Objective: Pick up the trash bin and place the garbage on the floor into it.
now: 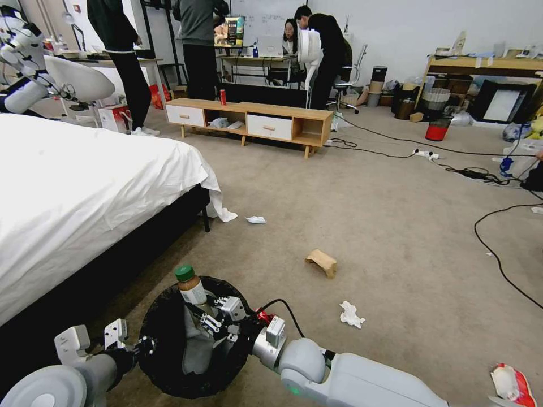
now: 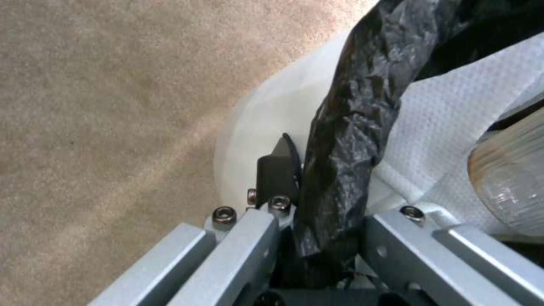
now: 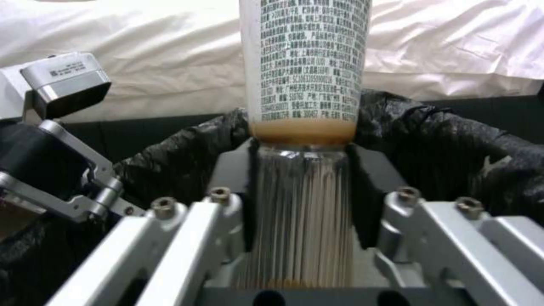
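Holding the bin (image 1: pixel 169 362) at 9 o'clock, your left gripper (image 2: pixel 317 212) pinches its rim; your right gripper (image 3: pixel 303 187) grasps the bottle (image 1: pixel 191 287) over it. Cardboard (image 1: pixel 322 262) and tissue (image 1: pixel 351 314) lie at 3 o'clock on the floor (image 1: pixel 396 237).

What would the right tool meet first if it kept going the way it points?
Probably the far wall of the trash bin: the right tool, shut on the bottle, points across its mouth toward the bed. Depth unclear.
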### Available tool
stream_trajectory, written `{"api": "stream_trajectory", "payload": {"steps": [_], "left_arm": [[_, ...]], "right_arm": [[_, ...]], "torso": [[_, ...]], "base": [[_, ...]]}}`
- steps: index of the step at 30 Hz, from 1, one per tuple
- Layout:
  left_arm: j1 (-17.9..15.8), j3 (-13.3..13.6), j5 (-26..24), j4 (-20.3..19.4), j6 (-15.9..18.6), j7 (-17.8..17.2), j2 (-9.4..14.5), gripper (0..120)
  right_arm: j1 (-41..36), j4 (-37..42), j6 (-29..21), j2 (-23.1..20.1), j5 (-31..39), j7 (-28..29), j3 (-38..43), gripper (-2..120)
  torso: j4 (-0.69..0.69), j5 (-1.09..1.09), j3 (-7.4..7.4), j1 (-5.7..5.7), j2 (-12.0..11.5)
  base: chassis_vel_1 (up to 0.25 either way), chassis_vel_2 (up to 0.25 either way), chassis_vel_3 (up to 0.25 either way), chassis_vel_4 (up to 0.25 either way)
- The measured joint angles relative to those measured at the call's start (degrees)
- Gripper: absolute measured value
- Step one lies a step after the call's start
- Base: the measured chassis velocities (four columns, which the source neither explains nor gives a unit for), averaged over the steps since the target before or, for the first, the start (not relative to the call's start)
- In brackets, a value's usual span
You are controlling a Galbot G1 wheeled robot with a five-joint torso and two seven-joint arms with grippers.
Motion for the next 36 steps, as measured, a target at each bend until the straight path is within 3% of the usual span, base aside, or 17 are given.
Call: {"api": "stream_trajectory", "payload": {"steps": [8, 11, 17, 28, 36], "left_arm": [[0.0, -0.1, -0.1, 0.0, 0.0, 0.0, 0.1, 0], [0.0, -0.2, -0.1, 0.1, 0.0, 0.1, 0.1, 0], [0.1, -0.3, -0.2, 0.2, 0.0, 0.2, 0.1, 0], [0.1, -0.3, -0.2, 0.5, 0.0, 0.3, 0.0, 0], [0.1, -0.4, -0.1, 0.8, 0.0, 0.2, -0.1, 0]], "right_arm": [[-0.1, 0.5, 0.0, -0.3, 0.0, 0.2, 0.2, 60], [0.1, 1.1, -0.1, -0.4, 0.3, 0.2, 0.4, 77], [0.2, 2.0, -0.2, -0.8, 0.8, 0.3, 0.5, 97], [0.1, 3.4, -0.5, -1.4, 1.6, 0.3, 1.4, 97], [0.3, 7.3, -1.3, -0.9, 5.4, 1.4, 6.6, 96]], "torso": [[0.00, 0.00, 0.00, 0.00, 0.0], [0.00, 0.00, 0.00, 0.00, 0.0], [0.00, 0.00, 0.00, 0.00, 0.0], [0.00, 0.00, 0.00, 0.00, 0.0], [0.00, 0.00, 0.00, 0.00, 0.0]], "base": [[0.000, 0.000, 0.000, 0.000], [0.000, 0.000, 0.000, 0.000], [0.000, 0.000, 0.000, 0.000], [0.000, 0.000, 0.000, 0.000], [0.000, 0.000, 0.000, 0.000]]}}
